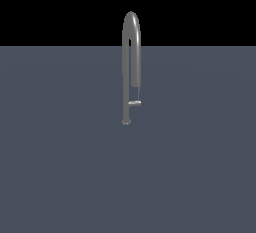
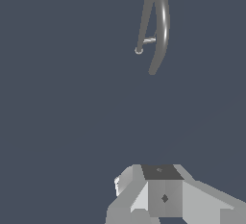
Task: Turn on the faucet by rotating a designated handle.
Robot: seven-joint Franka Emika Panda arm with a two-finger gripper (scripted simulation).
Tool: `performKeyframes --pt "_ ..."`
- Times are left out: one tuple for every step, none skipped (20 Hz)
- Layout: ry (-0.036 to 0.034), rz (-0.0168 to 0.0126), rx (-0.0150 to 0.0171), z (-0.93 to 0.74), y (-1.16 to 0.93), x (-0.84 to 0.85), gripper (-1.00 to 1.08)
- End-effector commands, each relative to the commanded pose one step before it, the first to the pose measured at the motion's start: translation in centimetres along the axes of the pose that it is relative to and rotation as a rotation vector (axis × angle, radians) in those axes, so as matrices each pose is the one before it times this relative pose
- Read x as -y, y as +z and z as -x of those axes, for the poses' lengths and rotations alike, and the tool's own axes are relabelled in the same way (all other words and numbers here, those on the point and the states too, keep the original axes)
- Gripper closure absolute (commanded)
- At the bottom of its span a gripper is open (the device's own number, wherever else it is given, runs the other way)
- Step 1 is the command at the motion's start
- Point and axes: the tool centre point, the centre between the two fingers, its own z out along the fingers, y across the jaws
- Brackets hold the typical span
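The grey floor (image 1: 60,177) shows in both views, flat and bare around its one fixture. The faucet (image 1: 131,52) stands on it about mid-scene in the exterior view: a tall, slim grey pipe rising from a small round base, bending over in a narrow inverted-U arch, its shorter leg ending partway down. The robot's arm does not appear in that view at all. In the wrist view only blocky grey parts of the gripper (image 2: 161,194) show at the frame's edge, well apart from the faucet; the fingertips are out of sight, so it cannot be told whether the pincer is released or clenched, though nothing seems to be held.

The step in hand looks like the approach. To do it well, the arm should close on the faucet's lower stem from the side the bar projects toward, staying below the end of the spout's short leg, and meet the bar near its free tip, where a sideways push turns it most easily.

The handle (image 1: 134,103) is the smallest thing here: a short, thin, light-grey bar jutting sideways from the faucet's stem just above the base, toward the exterior view's right.
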Motion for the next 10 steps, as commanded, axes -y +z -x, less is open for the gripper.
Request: performKeyframes --pt "0.00000 0.00000 0.00000 0.000 0.000 -0.001 1.08" --pt "0.00000 0.00000 0.00000 0.003 -0.008 0.022 1.08" --pt "0.00113 -0.00101 0.00123 -0.055 0.012 -0.019 1.08" --pt "0.00144 -0.00129 0.00157 -0.067 0.006 0.001 1.08" --pt "0.00200 -0.00179 0.00217 -0.093 0.008 0.003 1.08" --pt "0.00259 -0.00232 0.00282 -0.120 0.011 0.002 1.08" --pt "0.00320 -0.00287 0.00348 -0.149 0.014 0.001 1.08" --pt "0.00375 -0.00336 0.00408 -0.174 0.016 0.003 1.08" --pt "0.00432 -0.00388 0.00470 -0.201 0.018 0.004 1.08" --pt "0.00492 -0.00442 0.00536 -0.229 0.021 0.004 1.08"
